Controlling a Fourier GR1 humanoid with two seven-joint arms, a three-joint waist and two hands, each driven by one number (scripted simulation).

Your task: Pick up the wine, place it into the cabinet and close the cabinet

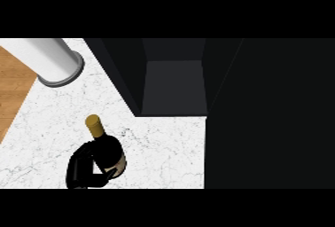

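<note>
The wine bottle (110, 150) is dark with a gold cap and a pale label, and stands on the white marble counter (163, 146) at lower left, its neck leaning toward the upper left. My left hand (81, 168) is shut on its lower body, fingers curled against its left side and thumb beneath it. Up and to the right of the bottle is the black cabinet (173, 84), open, with a dark grey inner floor showing. My right hand is out of view.
A white cylinder with a grey rim (56, 62) stands at the upper left. A wooden surface (13, 88) borders the counter's left edge. A large black panel (268, 115) fills the right side of the view.
</note>
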